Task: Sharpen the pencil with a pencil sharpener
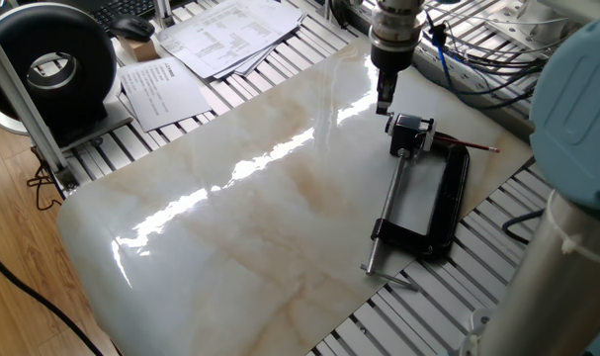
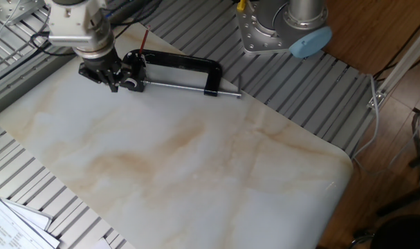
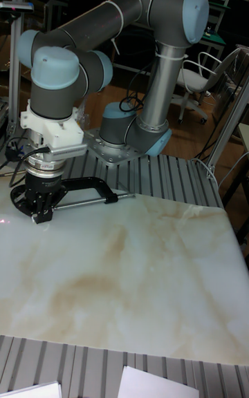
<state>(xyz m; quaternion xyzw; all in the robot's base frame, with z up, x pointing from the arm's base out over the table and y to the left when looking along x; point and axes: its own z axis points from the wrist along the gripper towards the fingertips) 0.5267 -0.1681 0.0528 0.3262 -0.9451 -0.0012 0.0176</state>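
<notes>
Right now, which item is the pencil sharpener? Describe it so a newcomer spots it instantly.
Find the big black C-shaped clamp lying near the marble slab's far edge. The pencil sharpener is the small boxy black-and-silver block at the end of the clamp's long steel screw rod, beside the gripper. Unlike the thin red-brown pencil behind it, it is cube-shaped.

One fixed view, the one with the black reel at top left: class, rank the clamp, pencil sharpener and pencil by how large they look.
1. Clamp, clearly largest.
2. Pencil: longer than the sharpener but very thin.
3. Pencil sharpener: short and blocky. Ranked by bulk, these last two could swap.
</notes>
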